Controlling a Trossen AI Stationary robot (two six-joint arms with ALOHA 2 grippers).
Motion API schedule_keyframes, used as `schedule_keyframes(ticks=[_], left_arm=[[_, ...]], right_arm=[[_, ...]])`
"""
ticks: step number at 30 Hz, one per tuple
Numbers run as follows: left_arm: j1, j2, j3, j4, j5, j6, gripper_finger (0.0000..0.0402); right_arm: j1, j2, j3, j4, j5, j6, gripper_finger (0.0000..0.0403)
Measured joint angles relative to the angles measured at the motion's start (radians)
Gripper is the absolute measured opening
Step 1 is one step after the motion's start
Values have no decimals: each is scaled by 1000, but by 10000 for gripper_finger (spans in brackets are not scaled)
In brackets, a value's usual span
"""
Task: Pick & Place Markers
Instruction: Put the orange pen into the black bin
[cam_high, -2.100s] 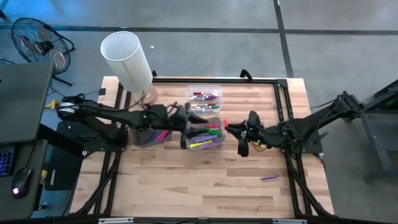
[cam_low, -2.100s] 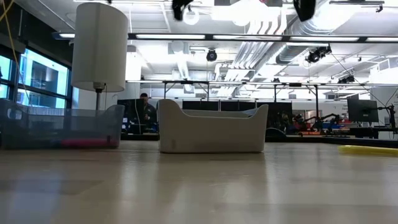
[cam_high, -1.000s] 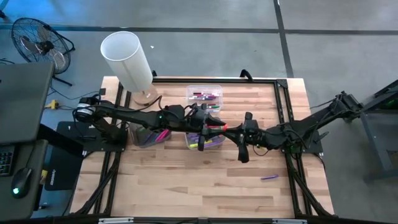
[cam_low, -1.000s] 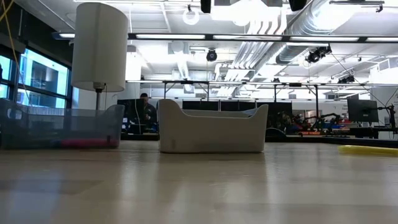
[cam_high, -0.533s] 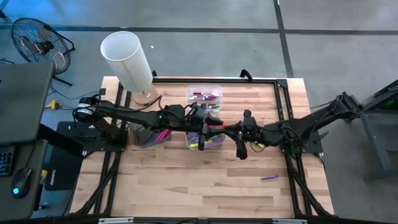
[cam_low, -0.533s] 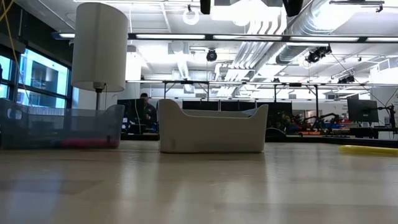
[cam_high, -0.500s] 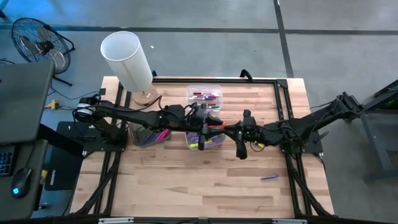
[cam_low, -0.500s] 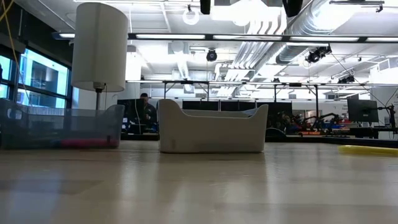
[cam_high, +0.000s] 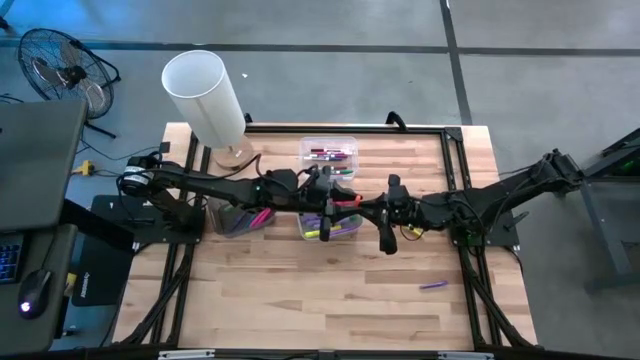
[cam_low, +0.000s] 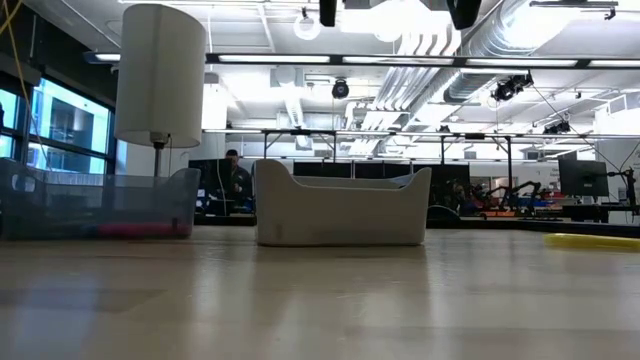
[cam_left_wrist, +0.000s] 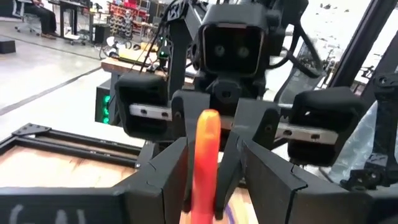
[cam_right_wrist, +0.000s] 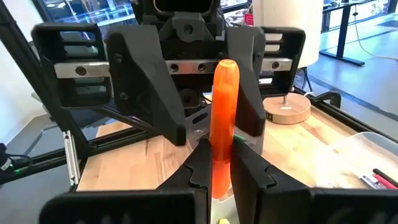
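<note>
An orange marker (cam_high: 352, 203) hangs level in the air over a clear bin of markers (cam_high: 330, 226) at the table's middle. My right gripper (cam_right_wrist: 222, 152) comes in from the table's right and is shut on the marker's near end. My left gripper (cam_left_wrist: 212, 152) faces it from the table's left, open. Its two fingers stand on either side of the marker's free end (cam_left_wrist: 207, 124). I cannot tell whether they touch it. A purple marker (cam_high: 432, 285) lies flat on the table at the near right. My right gripper pinches the orange marker between its two fingers at the end nearest it (cam_right_wrist: 222, 143). The fingers come level from the table's right and lie along the marker. The marker sticks straight out past the fingertips toward my left gripper, lifted clear of the bin below.
A second clear bin (cam_high: 328, 154) with red and pink markers stands at the far middle. A third bin (cam_high: 240, 218) holds a pink marker under my left arm. A white lamp (cam_high: 205, 92) stands at the far left. The near half of the table is bare wood.
My right gripper has swung a little toward the table's left with the orange marker, closer to my left gripper. The marker stays level and clear of the bin.
</note>
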Motion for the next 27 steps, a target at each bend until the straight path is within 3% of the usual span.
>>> schedule_keyframes(ticks=[8, 19, 27], left_arm=[[0, 0, 0, -18, -7, 0, 139], [0, 0, 0, -23, -6, 4, 36], [0, 0, 0, -26, -6, 0, 52]], right_arm=[[0, 0, 0, 0, 0, -11, 29], [1, 0, 0, -8, -2, -6, 31], [1, 0, 0, -8, 7, -7, 47]])
